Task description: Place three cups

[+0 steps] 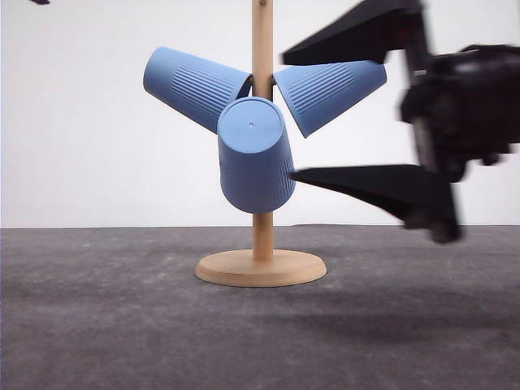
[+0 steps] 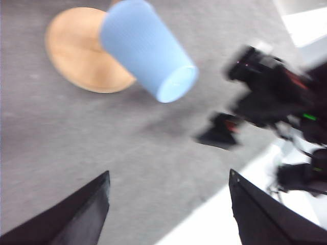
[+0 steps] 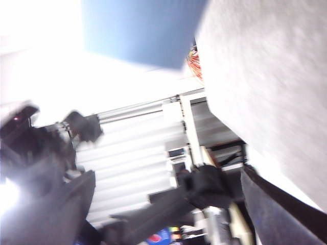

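Three cups (image 1: 254, 154) hang on the wooden stand (image 1: 261, 266) — the right gripper (image 1: 292, 116) spread wide beside them, holding nothing; the left gripper (image 2: 168, 204) spread too.

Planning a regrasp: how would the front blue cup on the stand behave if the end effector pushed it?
The front cup hangs tilted on the wooden stand, so a push would probably swing or slip it off. Thin-looking walls suggest it is light. Its round tapered body would likely roll in a curve once on the table.

Three ribbed matte-blue cups (image 1: 254, 154) on one peg stand (image 1: 262, 162) — left (image 1: 193, 84), right (image 1: 331, 92), front — bottoms outward.
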Controlling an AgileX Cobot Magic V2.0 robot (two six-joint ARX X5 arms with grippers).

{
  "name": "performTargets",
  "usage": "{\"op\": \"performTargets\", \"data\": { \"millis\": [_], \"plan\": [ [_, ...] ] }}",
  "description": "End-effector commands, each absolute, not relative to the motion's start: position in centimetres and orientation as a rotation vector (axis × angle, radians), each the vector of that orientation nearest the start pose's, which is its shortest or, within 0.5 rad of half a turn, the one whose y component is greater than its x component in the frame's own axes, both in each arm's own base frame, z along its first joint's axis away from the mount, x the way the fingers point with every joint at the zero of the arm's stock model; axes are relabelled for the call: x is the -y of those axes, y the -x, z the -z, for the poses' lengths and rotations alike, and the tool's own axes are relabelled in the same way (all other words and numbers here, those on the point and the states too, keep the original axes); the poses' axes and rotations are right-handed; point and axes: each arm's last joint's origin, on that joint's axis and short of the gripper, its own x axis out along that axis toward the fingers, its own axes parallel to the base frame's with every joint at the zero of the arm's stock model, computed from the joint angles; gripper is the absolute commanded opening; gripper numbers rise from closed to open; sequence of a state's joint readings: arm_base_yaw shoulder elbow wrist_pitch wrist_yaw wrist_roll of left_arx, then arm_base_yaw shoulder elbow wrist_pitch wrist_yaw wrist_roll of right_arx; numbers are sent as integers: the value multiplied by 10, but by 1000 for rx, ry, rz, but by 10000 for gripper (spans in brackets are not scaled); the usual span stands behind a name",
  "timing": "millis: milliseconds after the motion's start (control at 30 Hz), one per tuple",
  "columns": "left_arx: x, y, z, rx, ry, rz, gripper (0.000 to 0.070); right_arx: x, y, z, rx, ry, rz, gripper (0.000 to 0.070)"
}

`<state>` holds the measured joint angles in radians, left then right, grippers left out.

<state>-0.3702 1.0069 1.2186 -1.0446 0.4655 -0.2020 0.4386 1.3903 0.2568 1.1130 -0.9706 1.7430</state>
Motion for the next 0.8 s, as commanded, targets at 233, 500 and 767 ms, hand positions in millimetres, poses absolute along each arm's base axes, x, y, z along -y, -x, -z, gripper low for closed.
{"op": "performTargets", "data": {
  "millis": [233, 500, 767],
  "plan": [
    [66, -151, -373, -899, 187, 595, 435, -58, -190, -157, -923, -1199, -831, 562],
    [61, -152, -374, -890, 198, 566, 436, -10, -217, -174, -643, -998, -672, 551],
    [54, -155, -374, -864, 188, 475, 435, 19, -247, -227, -352, -614, -616, 542]
  ]
}}
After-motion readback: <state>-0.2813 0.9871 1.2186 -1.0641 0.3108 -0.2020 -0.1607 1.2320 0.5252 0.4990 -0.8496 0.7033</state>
